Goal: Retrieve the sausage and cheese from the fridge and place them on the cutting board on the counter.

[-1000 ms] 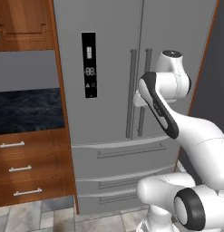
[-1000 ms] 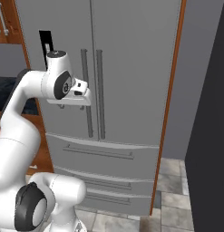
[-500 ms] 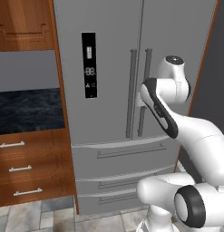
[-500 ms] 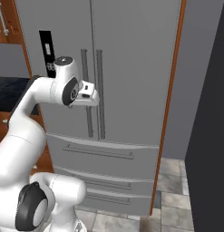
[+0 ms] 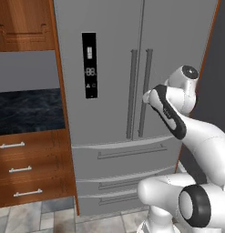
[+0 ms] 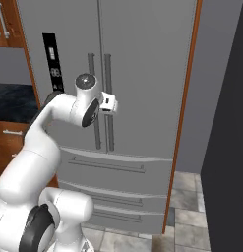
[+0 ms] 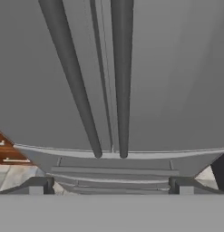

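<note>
From the black marble counter [image 5: 23, 109] at the left across to the shut fridge [image 5: 114, 54], the gripper [image 7: 111, 188] is closing in on the two door handles [image 7: 122, 81], jaws spread wide and holding nothing, sausage and cheese presumably inside.

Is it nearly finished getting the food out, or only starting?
Only starting. Done: the robot stands in front of the fridge. In hand: its open, empty gripper points at the two door handles, not gripping either. Left: both doors are shut, so opening one, taking out the sausage and cheese and carrying them to the board all remain. The counter lies to the left.
</note>
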Tool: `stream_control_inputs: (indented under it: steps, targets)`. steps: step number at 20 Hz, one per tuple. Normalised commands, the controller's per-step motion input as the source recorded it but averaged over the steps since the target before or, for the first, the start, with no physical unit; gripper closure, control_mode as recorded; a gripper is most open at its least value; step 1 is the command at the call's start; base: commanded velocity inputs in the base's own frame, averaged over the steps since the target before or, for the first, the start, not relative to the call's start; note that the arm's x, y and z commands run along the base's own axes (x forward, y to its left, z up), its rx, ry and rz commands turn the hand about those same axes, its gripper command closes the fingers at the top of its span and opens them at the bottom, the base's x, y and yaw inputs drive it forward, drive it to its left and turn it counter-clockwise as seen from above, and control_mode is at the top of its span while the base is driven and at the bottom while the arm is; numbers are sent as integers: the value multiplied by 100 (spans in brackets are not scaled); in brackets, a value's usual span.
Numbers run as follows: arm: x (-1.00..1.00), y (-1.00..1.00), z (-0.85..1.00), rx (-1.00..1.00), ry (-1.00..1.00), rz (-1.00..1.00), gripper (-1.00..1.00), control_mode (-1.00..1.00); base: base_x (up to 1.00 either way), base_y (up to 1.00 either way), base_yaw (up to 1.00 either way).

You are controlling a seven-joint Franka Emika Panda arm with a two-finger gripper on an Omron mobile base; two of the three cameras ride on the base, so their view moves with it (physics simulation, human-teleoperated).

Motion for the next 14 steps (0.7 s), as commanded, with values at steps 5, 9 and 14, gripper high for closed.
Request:
stream_control_inputs:
  steps: [5, 9, 14]
  targets:
    - [50, -10, 0, 15, -1, 0, -100, -100, 0, 0, 0]
    - [46, -4, 0, 9, 0, -3, -100, -100, 0, 0, 0]
    - [46, 0, -3, 1, -1, -7, -100, -100, 0, 0, 0]
